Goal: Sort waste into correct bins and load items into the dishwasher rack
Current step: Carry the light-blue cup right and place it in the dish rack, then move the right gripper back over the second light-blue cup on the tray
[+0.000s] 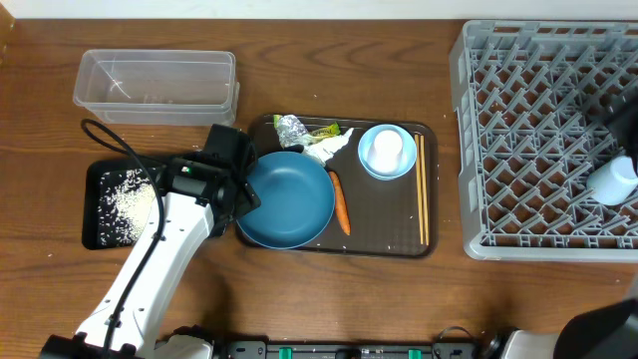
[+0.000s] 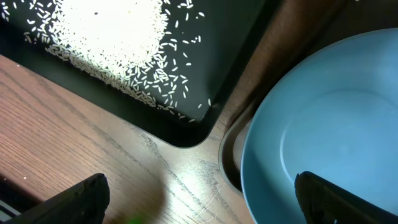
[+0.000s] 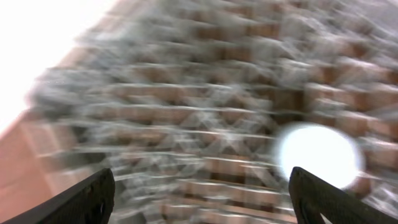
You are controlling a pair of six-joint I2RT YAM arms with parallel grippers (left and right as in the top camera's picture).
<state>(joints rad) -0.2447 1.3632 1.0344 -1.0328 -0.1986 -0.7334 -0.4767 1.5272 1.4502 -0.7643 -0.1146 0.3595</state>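
My left gripper (image 1: 242, 191) (image 2: 199, 205) is open at the left rim of the large dark-blue bowl (image 1: 291, 201) (image 2: 323, 124), one finger over the bowl and one over the table. The bowl sits on the brown serving tray (image 1: 389, 234). Beside it lie the carrot (image 1: 340, 204), foil (image 1: 290, 127), wrapper (image 1: 323, 131), tissue (image 1: 324, 149), small pale-blue bowl (image 1: 387, 152) and chopsticks (image 1: 423, 189). The black tray (image 1: 97, 224) (image 2: 249, 37) holds rice (image 1: 128, 199) (image 2: 118, 37). My right gripper (image 3: 199, 199) is open over the grey rack (image 1: 528, 140) (image 3: 186, 124), near a pale cup (image 1: 613, 181) (image 3: 317, 152) in the rack.
The clear tub (image 1: 155, 80) stands at the back left, behind the black tray. The right wrist view is motion-blurred. The right arm (image 1: 623, 118) shows dark over the rack's right side. Bare wood table (image 1: 329, 70) lies between tub and rack.
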